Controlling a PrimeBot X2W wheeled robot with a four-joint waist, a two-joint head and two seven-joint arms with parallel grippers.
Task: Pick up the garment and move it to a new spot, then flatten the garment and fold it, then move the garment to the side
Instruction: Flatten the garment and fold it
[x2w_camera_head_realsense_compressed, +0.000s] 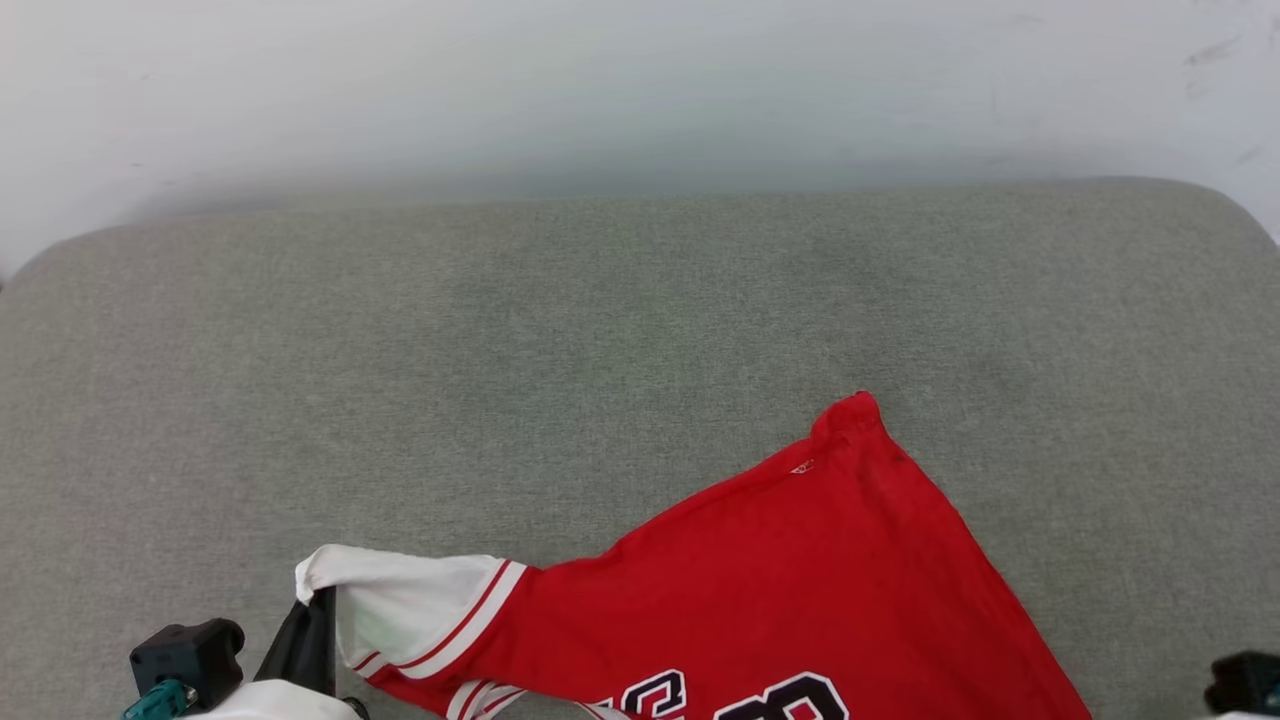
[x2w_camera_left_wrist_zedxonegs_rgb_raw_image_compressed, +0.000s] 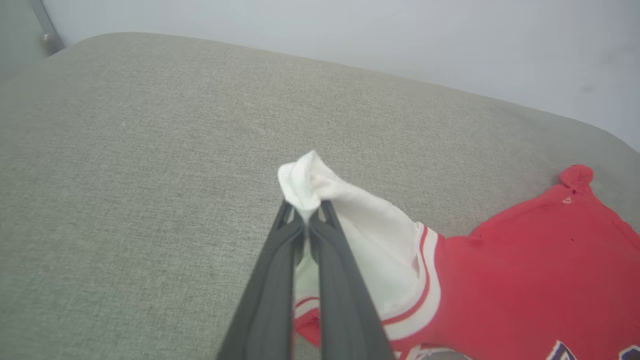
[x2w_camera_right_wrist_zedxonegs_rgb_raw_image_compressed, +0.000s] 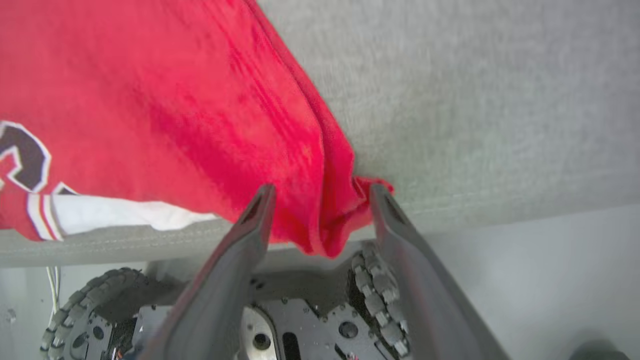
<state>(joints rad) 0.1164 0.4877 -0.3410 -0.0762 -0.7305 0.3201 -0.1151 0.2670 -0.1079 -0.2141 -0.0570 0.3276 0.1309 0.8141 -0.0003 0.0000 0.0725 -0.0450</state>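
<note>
Garment (x2w_camera_head_realsense_compressed: 780, 590) lies lower right of the head view on a grey cushion (x2w_camera_head_realsense_compressed: 600, 330), left hand (x2w_camera_left_wrist_zedxonegs_rgb_raw_image_compressed: 306, 210) clenched on its white sleeve (x2w_camera_left_wrist_zedxonegs_rgb_raw_image_compressed: 370, 235), right hand (x2w_camera_right_wrist_zedxonegs_rgb_raw_image_compressed: 320, 192) open around overhanging hem (x2w_camera_right_wrist_zedxonegs_rgb_raw_image_compressed: 325, 235) that may slide off.

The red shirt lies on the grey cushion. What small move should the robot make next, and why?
Probably keep the left gripper shut on the white sleeve and grip the red cloth with the right one. The garment lies mostly flat on the cushion, the right gripper stands open around its red corner, and only the left one pinches cloth.
</note>
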